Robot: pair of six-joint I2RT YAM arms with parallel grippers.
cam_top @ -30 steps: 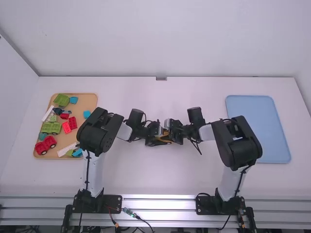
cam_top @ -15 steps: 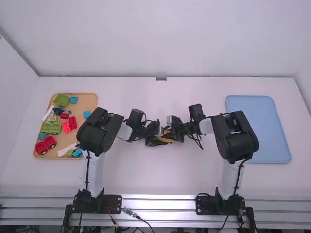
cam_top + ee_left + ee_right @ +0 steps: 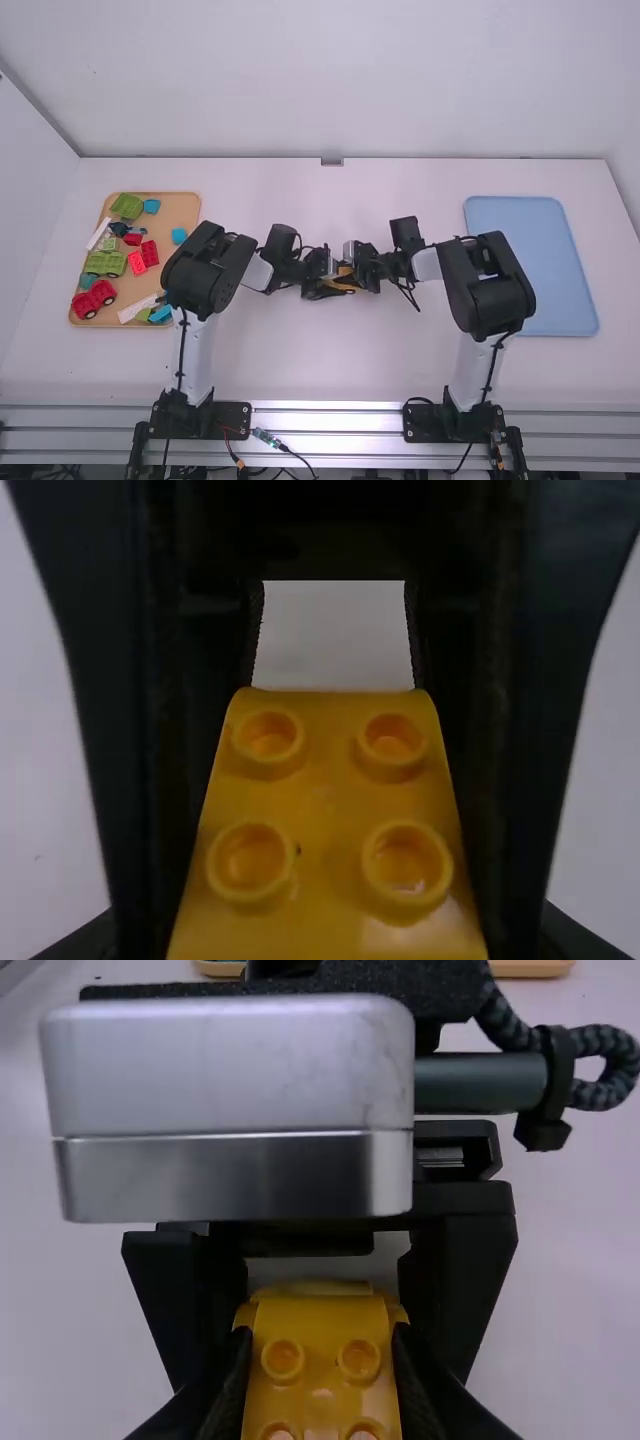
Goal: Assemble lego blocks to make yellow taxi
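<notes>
Mid-table, my left gripper (image 3: 322, 289) and my right gripper (image 3: 357, 268) meet at yellow blocks (image 3: 344, 282). In the right wrist view, a studded yellow block (image 3: 320, 1385) sits between the fingers of my right gripper (image 3: 322, 1390), shut on it. Just beyond and partly beneath it, a wider yellow piece (image 3: 243, 1314) is held between the left gripper's fingers. The left wrist view has the yellow block's four studs (image 3: 325, 800) framed by the right gripper's dark fingers; low in that view is my left gripper (image 3: 325, 945). Whether the two yellow pieces are joined, I cannot tell.
A tan tray (image 3: 180, 210) at the left holds several green, red, blue and white pieces, including a red vehicle (image 3: 92, 299). At the right lies a blue tray (image 3: 565, 290), partly behind the right arm.
The right arm has shifted slightly, first leftward and then a little back right, its gripper staying beside the yellow blocks. The left arm has hardly moved.
</notes>
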